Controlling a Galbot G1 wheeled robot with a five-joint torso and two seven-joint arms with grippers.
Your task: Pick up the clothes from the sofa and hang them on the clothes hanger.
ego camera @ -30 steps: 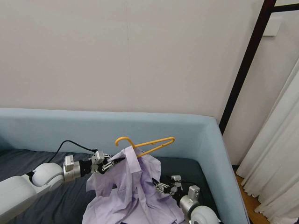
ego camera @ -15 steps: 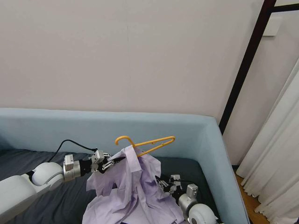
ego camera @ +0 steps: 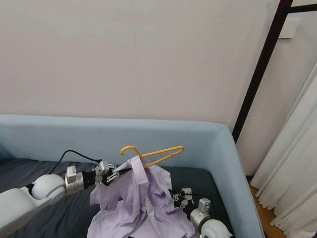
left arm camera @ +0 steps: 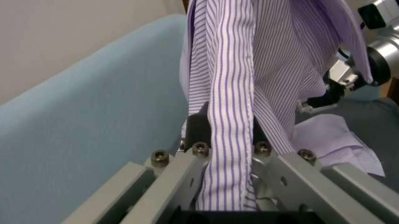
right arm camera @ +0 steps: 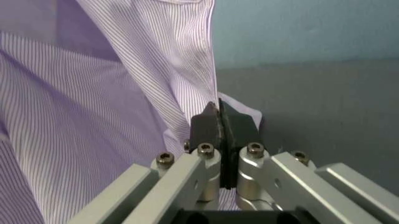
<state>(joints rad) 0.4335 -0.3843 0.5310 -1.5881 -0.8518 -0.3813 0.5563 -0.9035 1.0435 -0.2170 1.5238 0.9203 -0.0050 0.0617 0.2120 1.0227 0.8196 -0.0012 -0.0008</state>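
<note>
Working the purple striped shirt (ego camera: 141, 210) onto the hanger is, by my assessment, the step you are in. Findings: the left gripper (ego camera: 117, 173) is up just beside the yellow hanger (ego camera: 157, 153), its jaws pinching a striped band of the shirt's front edge, which runs straight between them in the left wrist view. Whether they also catch the hanger itself I cannot tell. The right gripper (ego camera: 176, 198) sits lower, toward the sofa's end wall, jaws pressed together on a thin edge of cloth. The shirt hangs bunched from the hanger's neck, with the hook and one hanger arm bare above it and the hem heaped on the dark seat cushion (ego camera: 25, 168). Recommendations: hold the left grip steady, so that the hanger does not tip and shed the cloth. Keep the pull from the right side light, since a hard tug is likely to drag the shirt off the covered shoulder. Get the shirt fully onto the hanger before you carry anything away. Leave the hook unobstructed for presenting to a rail. Risk noted: the right jaws hold only a narrow bite, which may slip under load. The dark upright post (ego camera: 257, 74) to the right may belong to the clothes rack; that is unconfirmed.
</note>
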